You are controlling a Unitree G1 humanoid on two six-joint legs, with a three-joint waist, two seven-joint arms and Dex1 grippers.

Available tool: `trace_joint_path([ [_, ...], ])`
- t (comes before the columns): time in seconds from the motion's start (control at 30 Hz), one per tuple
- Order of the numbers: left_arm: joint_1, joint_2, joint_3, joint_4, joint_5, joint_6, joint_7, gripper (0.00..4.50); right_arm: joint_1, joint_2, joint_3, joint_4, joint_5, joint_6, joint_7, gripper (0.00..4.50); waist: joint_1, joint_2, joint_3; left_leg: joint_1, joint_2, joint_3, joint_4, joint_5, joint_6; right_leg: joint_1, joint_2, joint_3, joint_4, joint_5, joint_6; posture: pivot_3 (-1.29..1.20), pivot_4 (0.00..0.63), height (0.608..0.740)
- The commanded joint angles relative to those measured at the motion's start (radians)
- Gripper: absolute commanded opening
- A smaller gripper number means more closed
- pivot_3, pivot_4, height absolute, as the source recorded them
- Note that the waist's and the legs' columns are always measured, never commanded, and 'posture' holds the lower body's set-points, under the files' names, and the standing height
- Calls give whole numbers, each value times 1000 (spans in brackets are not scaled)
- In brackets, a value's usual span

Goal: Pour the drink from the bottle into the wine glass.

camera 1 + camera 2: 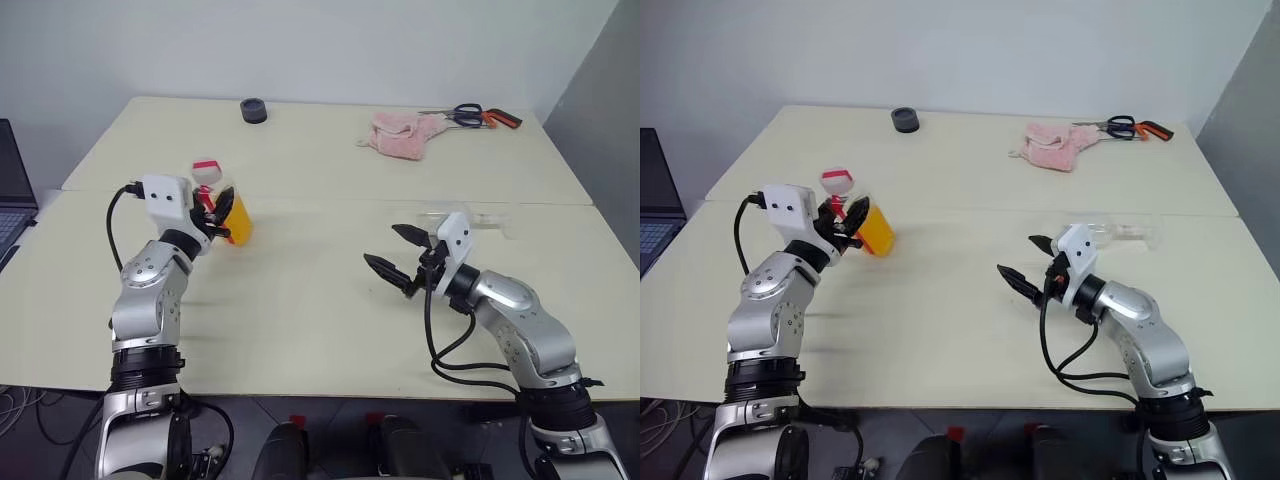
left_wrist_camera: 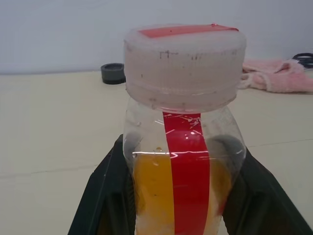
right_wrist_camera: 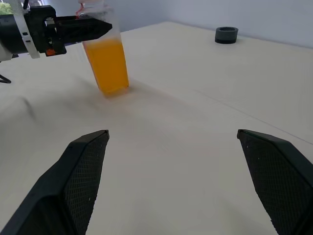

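1. The left gripper is closed on the bottle, fingers on either side of its body; the bottle tilts, cap on, its base at the table; the drink fills its lower part.
2. A black ring lies far back on the table.
3. The right gripper hovers over the table with its fingers wide apart, holding nothing.
4. The glass lies on its side just behind the right gripper.
5. A pink cloth and scissors lie at the far right.
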Motion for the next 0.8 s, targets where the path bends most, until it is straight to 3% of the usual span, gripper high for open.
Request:
trace_joint_path([
  [0.03,-17,4,-45,-85,-30,3,-75,1751,-13,-29,-41,-71,29,3,21,4500,0,0,0,0,0,0,0,0,0,0,0,0,0,0,0,0,150,740],
  [0.5,-166,-37,-298,-12,-95,31,-534,1744,-55,-128,-109,-288,225,236,5,4500,-2,0,1,-1,0,2,1,0,0,0,1,-1,0,0,0,0,150,740],
  [0.8,-243,-80,-371,93,-75,-21,-712,1744,-119,-74,-119,-320,238,368,-175,4500,-4,0,1,-10,0,5,3,0,0,-11,2,1,5,0,0,0,150,740],
])
